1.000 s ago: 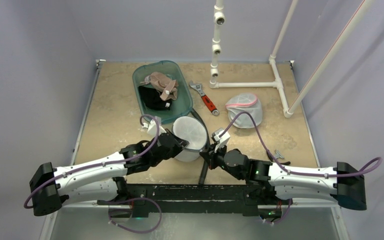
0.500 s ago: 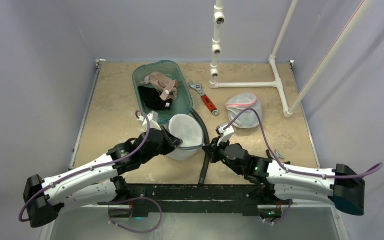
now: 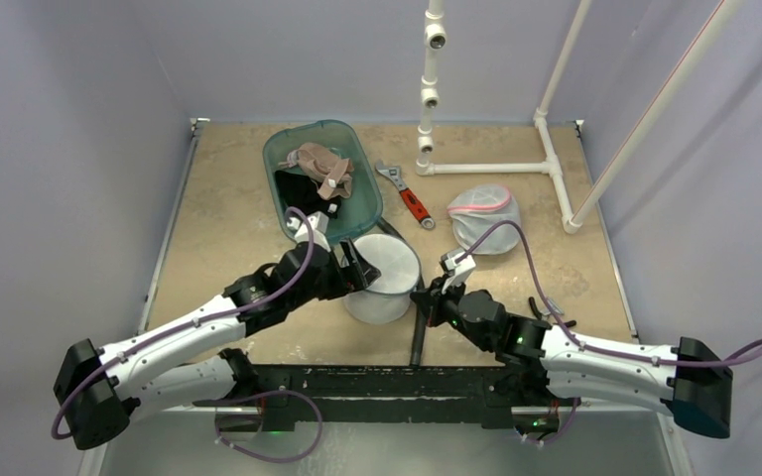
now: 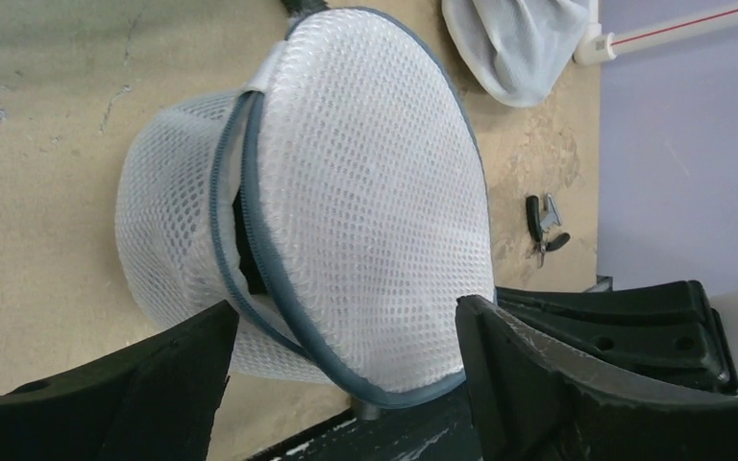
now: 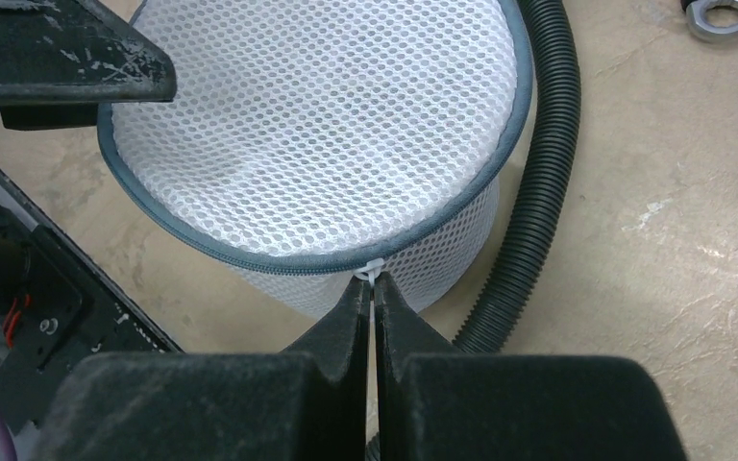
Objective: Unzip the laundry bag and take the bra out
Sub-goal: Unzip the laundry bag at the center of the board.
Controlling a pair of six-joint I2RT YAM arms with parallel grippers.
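The white mesh laundry bag (image 3: 385, 278) stands as a short cylinder with a grey zipper round its top rim (image 4: 279, 279). The zipper gapes on the side facing my left gripper, and something dark (image 4: 247, 245) shows in the gap; I cannot tell whether it is the bra. My left gripper (image 3: 352, 270) is open at the bag's left side, its fingers (image 4: 173, 384) astride the rim without gripping it. My right gripper (image 5: 372, 280) is shut on the small white zipper pull (image 5: 373, 270) at the bag's near right edge.
A teal bin (image 3: 362, 213) holding clothes sits behind the bag. A red-handled wrench (image 3: 412, 203), a second mesh bag with pink trim (image 3: 484, 216) and a white pipe frame (image 3: 486, 169) lie at the back right. A black corrugated hose (image 5: 538, 192) curls past the bag's right side.
My left gripper has opened and let go of the bag's rim. The bag has shifted slightly right, and the right gripper followed with the pull.
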